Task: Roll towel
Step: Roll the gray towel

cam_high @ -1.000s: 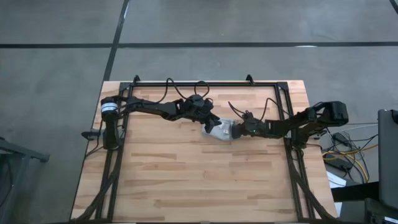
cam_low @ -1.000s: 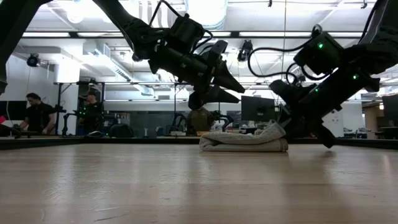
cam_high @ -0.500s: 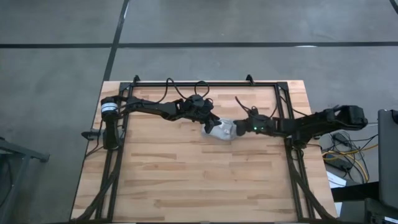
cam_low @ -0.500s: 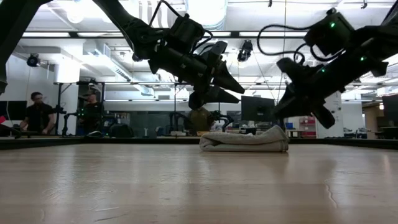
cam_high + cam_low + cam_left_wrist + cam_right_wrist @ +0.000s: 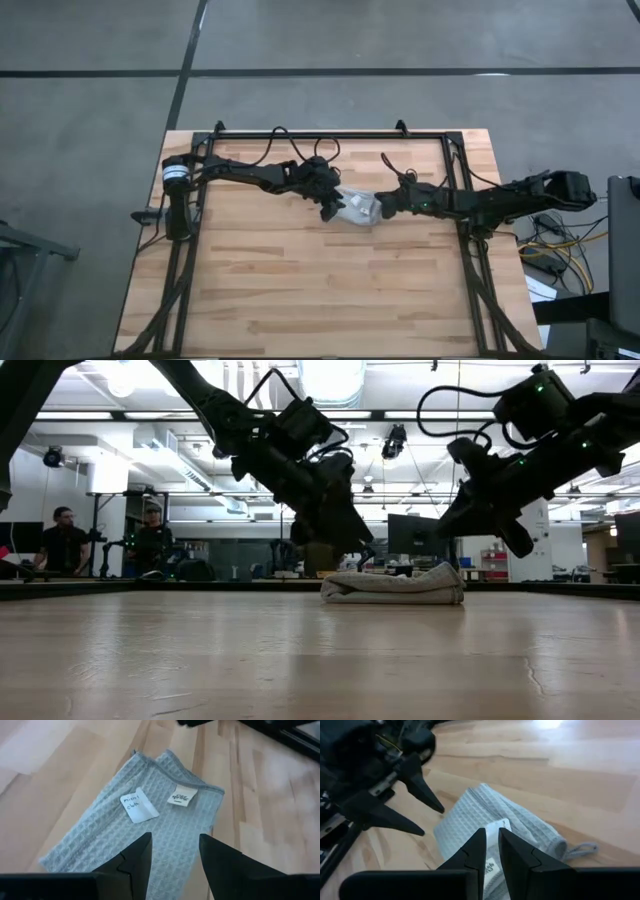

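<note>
High view: the small light grey-blue towel of waffle-textured cloth (image 5: 357,208) lies folded into a short bundle on the pale wooden table (image 5: 300,290), somewhat back of its middle. The left gripper (image 5: 333,207) sits at the bundle's left end and the right gripper (image 5: 383,207) at its right end.

Low view: the towel (image 5: 393,587) rests flat on the tabletop as a low, layered roll. The left gripper (image 5: 355,550) points down just above its left end, and the right gripper (image 5: 518,543) hangs above and beside its right end, clear of the cloth.

Left wrist view: the left gripper (image 5: 175,851) stands released, fingers apart, over the towel (image 5: 150,820), which shows two white labels (image 5: 138,805).

Right wrist view: the right gripper (image 5: 492,846) is nearly closed, a thin gap between its fingers, holding nothing, above the towel (image 5: 485,817).
</note>
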